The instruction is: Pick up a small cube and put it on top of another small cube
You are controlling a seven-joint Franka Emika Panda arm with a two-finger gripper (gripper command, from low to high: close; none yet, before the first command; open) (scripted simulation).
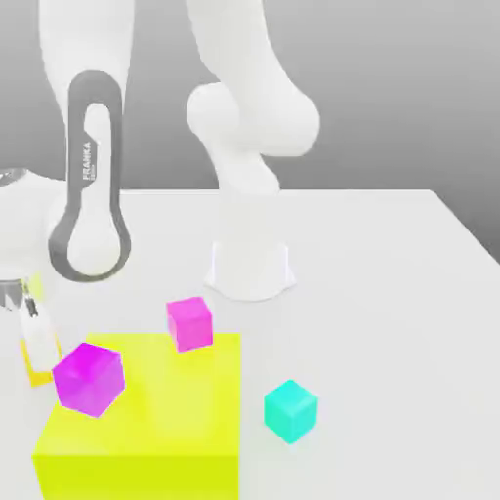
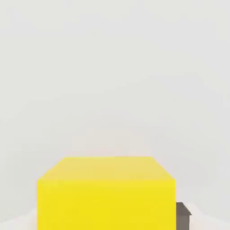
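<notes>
A small yellow cube [image 1: 41,369] sits at the exterior view's left edge, beside a large yellow block [image 1: 146,420]. My gripper [image 1: 36,337] reaches down onto it from above and is shut on it. In the hand view the yellow cube [image 2: 106,197] lies close up, with one dark finger [image 2: 182,216] against its side. Other small cubes are a magenta cube [image 1: 88,379] over the block's near left corner, a pink cube [image 1: 189,323] at the block's far edge and a cyan cube [image 1: 290,411] on the table.
The arm's white base [image 1: 249,269] stands behind the cubes at the middle of the white table [image 1: 391,293]. The large yellow block fills the front left. Whether the pink cube rests on the block or behind it, I cannot tell.
</notes>
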